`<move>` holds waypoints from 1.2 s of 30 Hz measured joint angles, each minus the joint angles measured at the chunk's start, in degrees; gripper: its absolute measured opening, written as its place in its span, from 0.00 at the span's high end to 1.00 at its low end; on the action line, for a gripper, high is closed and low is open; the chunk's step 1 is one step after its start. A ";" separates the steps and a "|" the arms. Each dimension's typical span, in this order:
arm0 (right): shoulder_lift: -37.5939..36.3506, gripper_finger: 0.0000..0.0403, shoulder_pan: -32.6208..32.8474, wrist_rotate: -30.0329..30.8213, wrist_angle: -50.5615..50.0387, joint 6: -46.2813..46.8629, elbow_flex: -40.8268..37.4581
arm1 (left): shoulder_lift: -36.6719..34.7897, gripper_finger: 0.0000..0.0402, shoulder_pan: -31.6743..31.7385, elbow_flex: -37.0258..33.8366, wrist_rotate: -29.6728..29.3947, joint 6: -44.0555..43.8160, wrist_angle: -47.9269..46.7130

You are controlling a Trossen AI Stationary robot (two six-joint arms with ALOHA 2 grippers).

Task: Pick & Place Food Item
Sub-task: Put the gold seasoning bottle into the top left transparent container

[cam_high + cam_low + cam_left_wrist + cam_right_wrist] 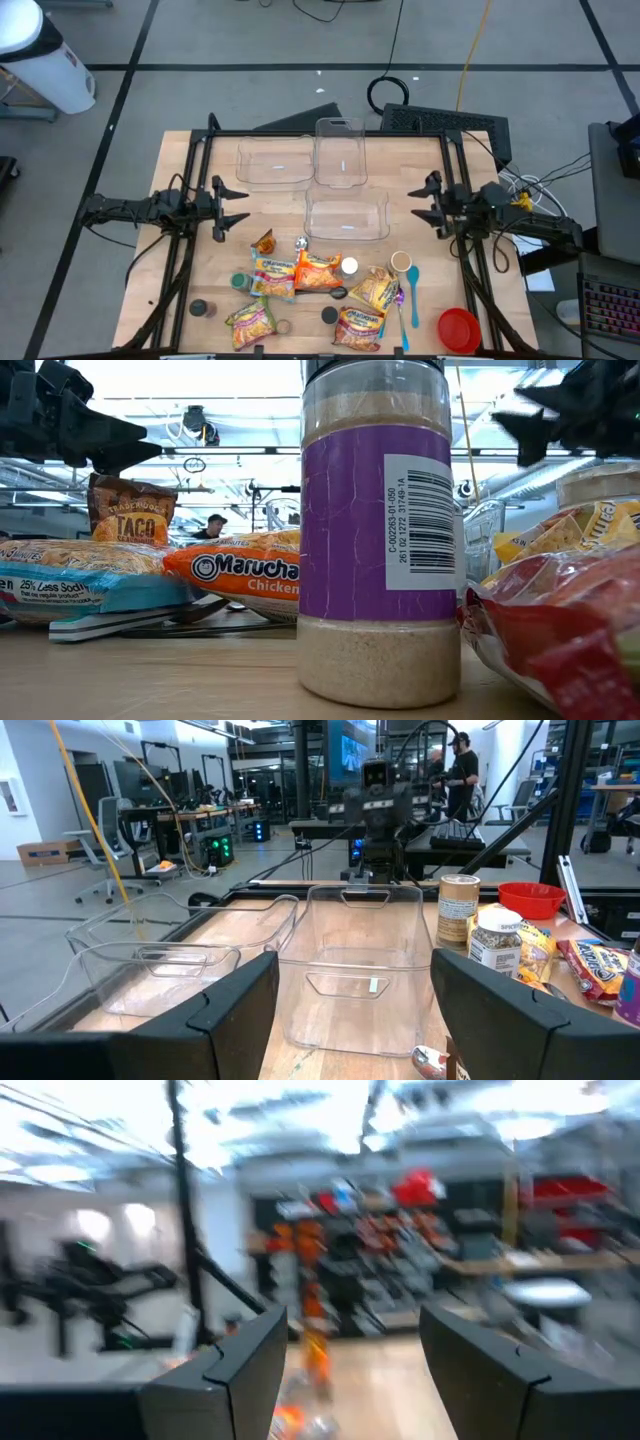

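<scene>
While both arms are held above the table at its sides, nothing is gripped. L gripper (236, 211) is seen w/ fingers apart, empty, near the clear containers (346, 214); R gripper (418, 207) likewise parted & empty, opp. side. Food items — Maruchan ramen packs (318, 273), spice jars (349, 267), taco seasoning packet (130, 511) — are clustered on the wooden table (190, 265) at its front edge, w/ a red bowl (458, 329) beside.
</scene>
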 joint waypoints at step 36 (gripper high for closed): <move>8.61 0.39 3.59 -13.08 30.56 17.82 3.37 | 0.02 0.33 0.00 0.00 0.00 0.00 0.02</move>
